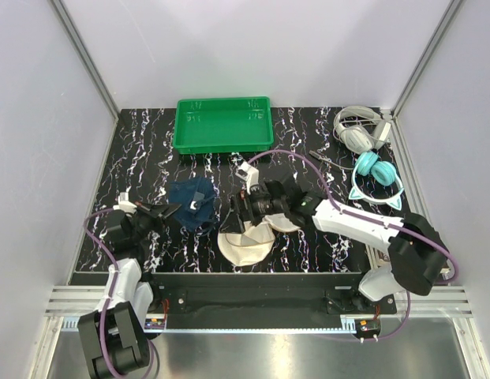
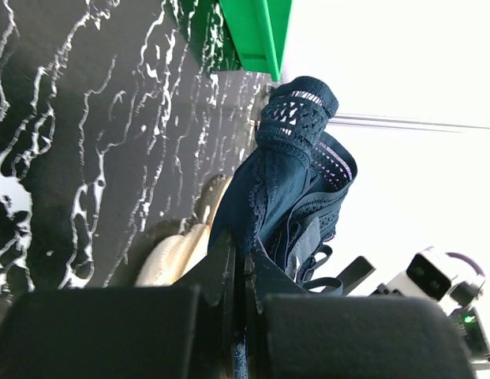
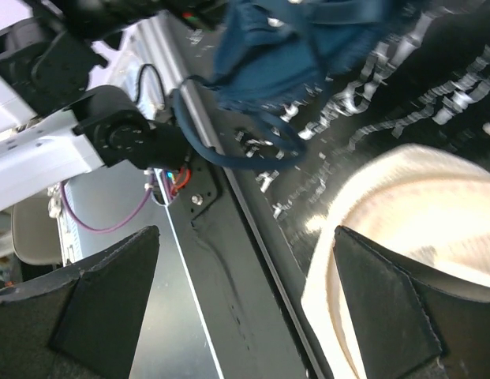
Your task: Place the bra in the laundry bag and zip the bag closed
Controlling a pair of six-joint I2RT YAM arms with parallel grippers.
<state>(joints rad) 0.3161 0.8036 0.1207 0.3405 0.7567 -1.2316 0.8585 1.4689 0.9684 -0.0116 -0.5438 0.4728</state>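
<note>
I see L gripper (image 1: 166,211) clamped on the navy bra (image 1: 191,202); R gripper (image 1: 238,217) jaws wide apart over the mesh laundry bag (image 1: 246,248).

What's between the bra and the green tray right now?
Nothing: only bare marbled tabletop separates the bra from the green tray, seen in the top view.

Overhead view: even, diffuse light off the white walls (image 1: 229,47), soft shadows only, sharp across the marbled table (image 1: 150,150). The metal plate (image 1: 268,355) below shows a pale sheen.

Left wrist view: I get a blown-out white background on the right. The near fingers (image 2: 110,332) are dark and soft-edged.

Right wrist view: motion-smeared, the bra (image 3: 292,47) blurred, the laundry bag (image 3: 418,213) overexposed, the table's white veins streaked.
</note>
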